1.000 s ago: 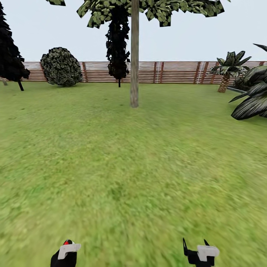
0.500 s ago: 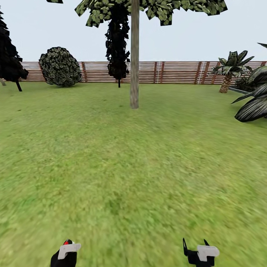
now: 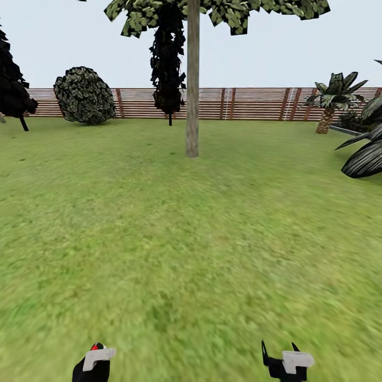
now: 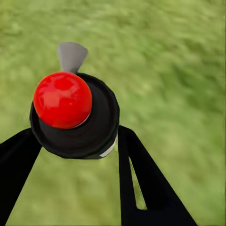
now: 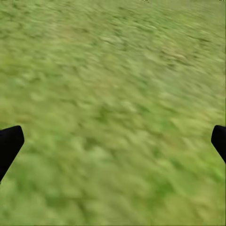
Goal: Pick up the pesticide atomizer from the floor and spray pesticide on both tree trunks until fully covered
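Grass floor (image 3: 191, 254) of the garden extends ahead of the robot to a brown slatted fence (image 3: 249, 103) at the far edge. Centre, well ahead: one tree, its smooth beige-grey tree trunk (image 3: 192, 79) rising upright from the lawn into a mottled green crown (image 3: 233, 11) cut by the upper frame edge. Directly behind and beside the trunk stands a narrow dark conifer (image 3: 167, 58); farther left, a rounded bush (image 3: 85, 95) against the fence and another dark conifer (image 3: 13, 79) at the frame edge. Right: a short palm (image 3: 334, 98) near the fence and dark drooping fronds (image 3: 366, 154) closer in. Lower foreground, head view: the left gripper (image 3: 95, 363) and the right gripper (image 3: 284, 363), both low over the grass. Left wrist view: the left gripper (image 4: 77, 141) is clamped on the pesticide atomizer (image 4: 75, 115), a black round body with a red knob on top and a grey nozzle, with one black finger on each side. Right wrist view: the right gripper (image 5: 113, 141) holds nothing, its fingers (image 5: 9, 143) spread wide apart over blurred grass.
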Available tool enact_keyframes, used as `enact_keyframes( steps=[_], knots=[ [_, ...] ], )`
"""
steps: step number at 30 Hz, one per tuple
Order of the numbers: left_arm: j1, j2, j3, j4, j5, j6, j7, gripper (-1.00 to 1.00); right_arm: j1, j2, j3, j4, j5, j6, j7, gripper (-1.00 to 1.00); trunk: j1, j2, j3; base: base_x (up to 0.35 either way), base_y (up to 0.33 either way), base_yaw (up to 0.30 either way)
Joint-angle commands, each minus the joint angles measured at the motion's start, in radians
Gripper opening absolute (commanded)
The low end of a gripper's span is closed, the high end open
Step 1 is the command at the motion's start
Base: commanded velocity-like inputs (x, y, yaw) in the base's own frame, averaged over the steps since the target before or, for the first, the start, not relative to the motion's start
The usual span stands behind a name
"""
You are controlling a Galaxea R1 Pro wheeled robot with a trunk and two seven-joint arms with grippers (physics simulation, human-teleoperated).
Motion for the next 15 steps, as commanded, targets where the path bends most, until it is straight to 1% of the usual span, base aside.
enact_keyframes(
  steps=[1, 15],
  knots=[
    [-0.001, 0.0, -0.001, 0.001, 0.004, -0.003, 0.001, -1.0, -0.001, 0.0, -0.005, 0.001, 0.011, -0.002, -0.005, 1.0, 0.0, 0.0, -0.001, 0.339, 0.0, 0.0],
    [-0.001, 0.0, -0.001, 0.001, 0.004, -0.003, 0.001, -1.0, -0.001, 0.0, -0.005, 0.001, 0.011, -0.002, -0.005, 1.0, 0.0, 0.0, -0.001, 0.339, 0.0, 0.0]
  ],
)
